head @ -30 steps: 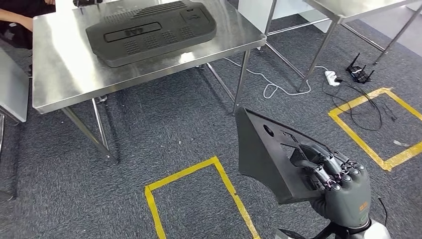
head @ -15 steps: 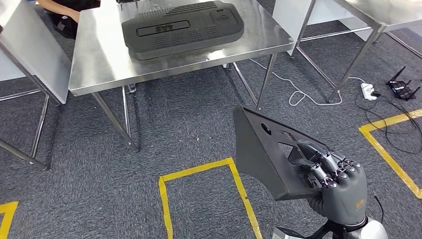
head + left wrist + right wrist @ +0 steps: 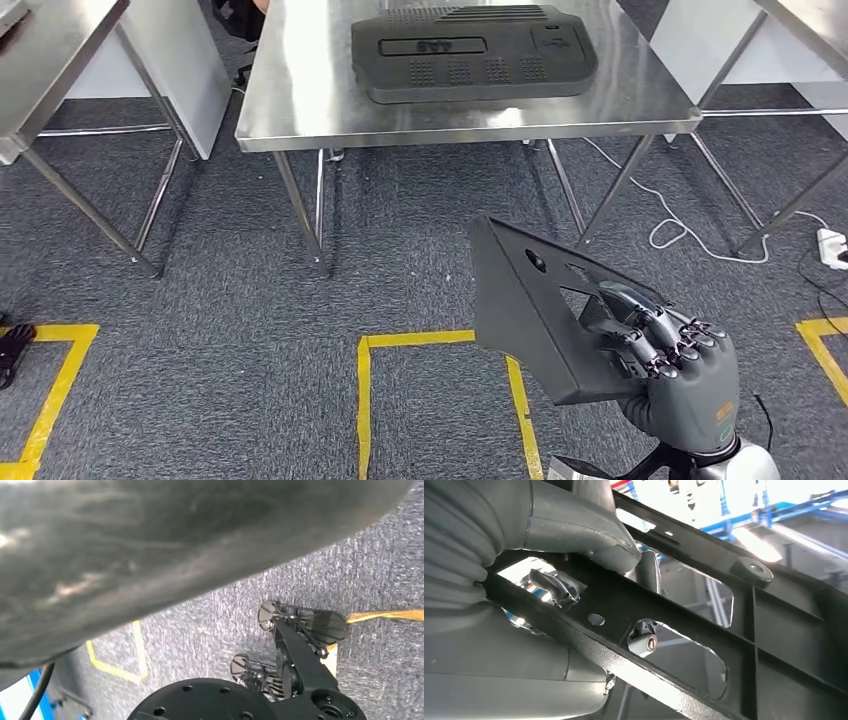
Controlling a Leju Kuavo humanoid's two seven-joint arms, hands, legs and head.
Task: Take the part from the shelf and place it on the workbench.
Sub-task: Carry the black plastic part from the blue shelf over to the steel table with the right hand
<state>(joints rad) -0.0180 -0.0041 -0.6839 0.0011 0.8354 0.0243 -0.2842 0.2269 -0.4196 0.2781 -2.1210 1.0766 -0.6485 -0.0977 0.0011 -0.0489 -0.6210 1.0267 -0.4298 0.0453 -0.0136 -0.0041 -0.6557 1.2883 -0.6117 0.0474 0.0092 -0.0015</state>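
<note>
My right hand (image 3: 680,385) grips the dark plastic part (image 3: 530,305), a flat angular panel with cut-out openings. My fingers (image 3: 655,335) curl through one opening from the near face, and my palm sits below the panel's lower corner. The part is carried off the floor, tilted on edge, with its broad face turned toward my left and its pointed top corner rising above the hand. In the right wrist view, my thumb (image 3: 574,525) presses against a rib of the part (image 3: 704,645), and the fingers pass through the slots beyond it. The part is held over grey carpet (image 3: 230,330), above a rectangle of yellow floor tape (image 3: 365,400). The stainless-steel workbench (image 3: 300,105) stands ahead, well apart from the part. A large dark moulded panel (image 3: 470,50) lies flat on its top. A white cable (image 3: 690,235) runs on the carpet beside the bench legs. I cannot tell how the fingers of my left hand lie; the left wrist view is blurred by a dark surface close to the lens.
</note>
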